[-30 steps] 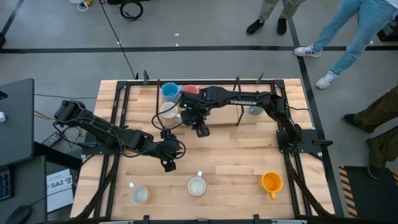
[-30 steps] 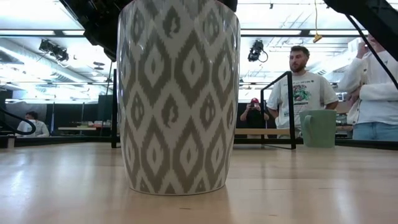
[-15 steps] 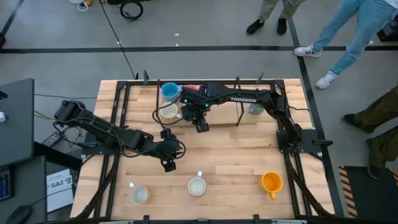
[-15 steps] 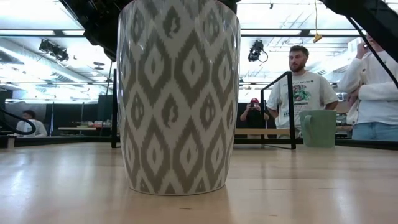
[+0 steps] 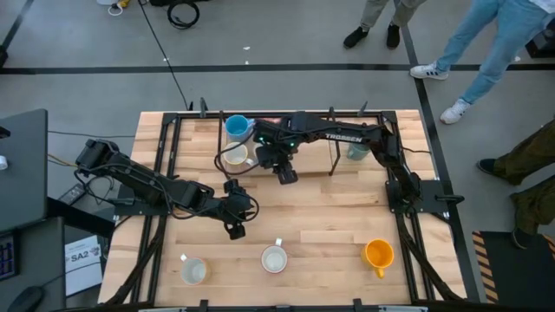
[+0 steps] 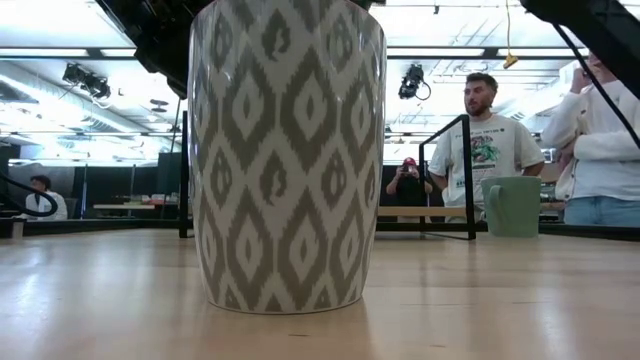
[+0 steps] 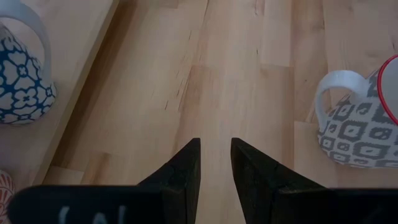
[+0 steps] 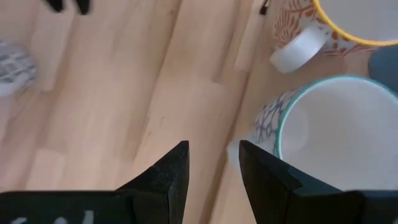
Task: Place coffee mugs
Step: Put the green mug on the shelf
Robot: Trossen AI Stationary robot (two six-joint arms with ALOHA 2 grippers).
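Right hand [image 5: 285,176] hangs over the far middle of the surface [image 5: 329,217] in the high view, just beside the cream mug [image 5: 235,157] and the blue mug [image 5: 237,127] at the far edge. Left hand [image 5: 235,230] sits nearer the middle, over bare wood. Along the near edge stand a pale mug [image 5: 192,271], a white mug [image 5: 275,258] and the orange mug [image 5: 378,254], well apart from one another. A pale green mug [image 5: 356,152] stands at the far right, half hidden by the right arm. People's legs and shoes show on the floor beyond the surface.

Low view: a grey-and-white patterned mug [image 6: 287,150] fills the middle, upright on the wood. The green mug [image 6: 513,205] stands far behind, to the right. Several people stand in the room beyond.

Left wrist view: the left hand [image 7: 215,149] has its fingers a narrow gap apart, nothing between them, wood below. A blue-flowered mug [image 7: 22,74] sits to one side; a grey-patterned mug [image 7: 360,121] with a white handle sits to the other.

Right wrist view: the right hand [image 8: 212,152] has its fingers slightly apart and empty. A teal-rimmed patterned mug [image 8: 323,140] lies just beside one finger; whether it touches cannot be told. An orange-patterned mug [image 8: 311,34] with a yellow rim stands next to that one.
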